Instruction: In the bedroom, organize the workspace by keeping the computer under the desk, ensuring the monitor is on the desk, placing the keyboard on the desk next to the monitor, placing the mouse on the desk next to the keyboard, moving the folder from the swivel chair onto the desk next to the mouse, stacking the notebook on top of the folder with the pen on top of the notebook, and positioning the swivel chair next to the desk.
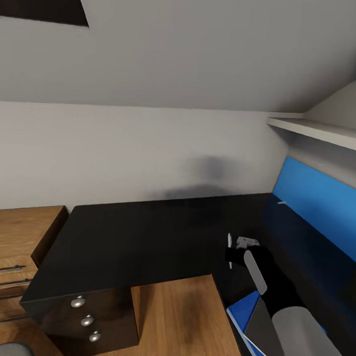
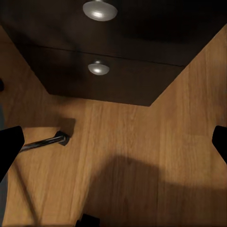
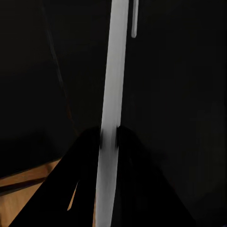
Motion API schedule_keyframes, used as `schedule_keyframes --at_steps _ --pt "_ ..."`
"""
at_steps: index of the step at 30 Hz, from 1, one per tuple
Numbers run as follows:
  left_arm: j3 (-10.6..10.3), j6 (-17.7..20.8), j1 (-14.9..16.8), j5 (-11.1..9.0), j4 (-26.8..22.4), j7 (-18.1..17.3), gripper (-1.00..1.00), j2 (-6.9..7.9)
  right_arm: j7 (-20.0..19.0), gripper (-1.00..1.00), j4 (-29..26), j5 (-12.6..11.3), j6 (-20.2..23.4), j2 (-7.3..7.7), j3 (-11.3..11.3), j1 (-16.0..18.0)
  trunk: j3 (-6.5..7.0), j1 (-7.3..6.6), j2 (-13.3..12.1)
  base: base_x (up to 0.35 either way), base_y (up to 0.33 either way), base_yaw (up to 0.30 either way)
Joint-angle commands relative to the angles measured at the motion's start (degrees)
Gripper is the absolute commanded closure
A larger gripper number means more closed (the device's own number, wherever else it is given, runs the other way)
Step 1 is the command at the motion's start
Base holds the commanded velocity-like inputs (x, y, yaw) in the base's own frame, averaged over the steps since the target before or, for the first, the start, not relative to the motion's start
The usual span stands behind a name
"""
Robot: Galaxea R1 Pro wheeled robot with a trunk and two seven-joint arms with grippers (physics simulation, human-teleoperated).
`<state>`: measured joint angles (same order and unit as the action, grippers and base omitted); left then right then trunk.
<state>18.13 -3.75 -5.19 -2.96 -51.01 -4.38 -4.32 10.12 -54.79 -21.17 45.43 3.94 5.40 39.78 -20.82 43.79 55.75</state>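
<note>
The L-shaped glossy black-topped desk (image 1: 142,239) is standing against the pale wall, its black drawers with round silver knobs (image 1: 86,320) facing the light wood floor (image 1: 190,326). The right gripper (image 1: 230,253) is hovering over the desk's right wing, its fingers pinching a thin white pen (image 3: 112,104) that is standing upright. Just below that arm, a bright blue folder (image 1: 242,314) is lying at the desk edge with a grey spiral-bound notebook (image 1: 266,331) on top. The left gripper (image 2: 113,142) is hanging spread wide above the floor near the drawers
</note>
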Motion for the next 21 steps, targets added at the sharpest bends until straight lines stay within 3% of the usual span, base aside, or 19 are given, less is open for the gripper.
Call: schedule_keyframes --at_steps 1,8,17,21 --pt "0.2 0.0 0.0 -0.3 -0.1 -0.5 -1.00 -0.07 0.6 1.00 -0.1 -0.7 -0.3 0.10 0.2 -0.1 -0.05 0.00 0.0 -0.026 0.000 -0.008" --pt "0.2 0.0 0.0 -0.3 -0.1 -0.5 -1.00 -0.07 0.1 1.00 -0.2 -0.9 -5.7 2.10 0.2 -2.5 -0.05 0.00 0.0 -0.007 0.000 -0.002" --pt "0.2 0.0 0.0 -0.3 0.0 -0.5 -1.00 -0.07 0.4 1.00 -0.7 -1.2 -5.2 1.97 0.1 -2.7 -0.05 0.00 0.0 0.000 0.000 -0.002" --pt "0.2 0.0 0.0 -0.3 0.0 -0.5 -1.00 -0.07 0.4 1.00 -1.0 -1.4 -5.2 1.67 0.1 -2.7 -0.05 0.00 0.0 0.000 0.000 -0.157"
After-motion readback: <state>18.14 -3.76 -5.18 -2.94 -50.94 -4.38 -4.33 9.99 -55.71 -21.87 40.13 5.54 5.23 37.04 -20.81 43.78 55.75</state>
